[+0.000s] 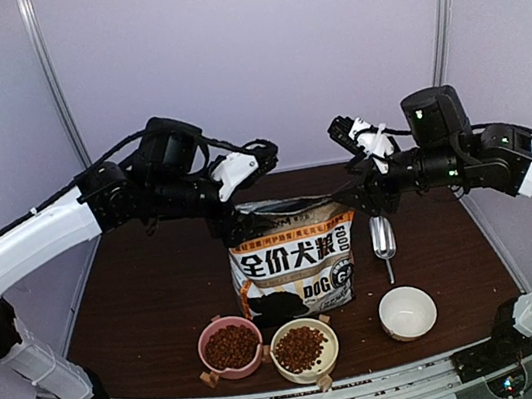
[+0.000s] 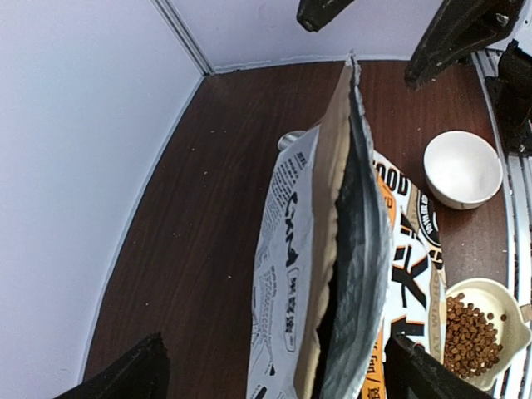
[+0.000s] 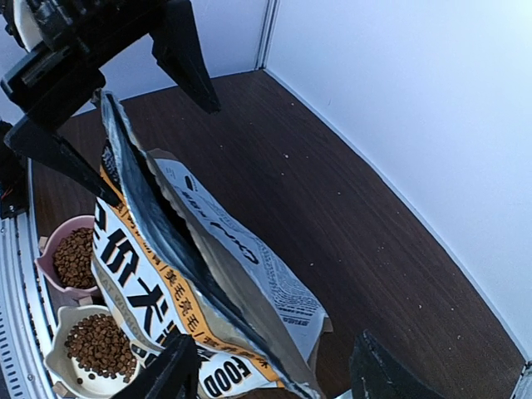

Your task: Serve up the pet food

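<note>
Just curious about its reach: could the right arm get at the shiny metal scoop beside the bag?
Probably yes. The shiny metal scoop lies on the bare brown table right of the kraft-brown printed bag, close to the right arm's open fingers, with nothing between them.

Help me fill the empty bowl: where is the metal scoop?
In the top view, the scoop lies on the table right of the bag, just behind the empty white bowl.

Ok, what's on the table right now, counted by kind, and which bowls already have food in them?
Bowls: 3 (pink bowl and cream bowl hold pet food; white bowl has none)
Bag: 1
Scoop: 1
Total: 5
</note>
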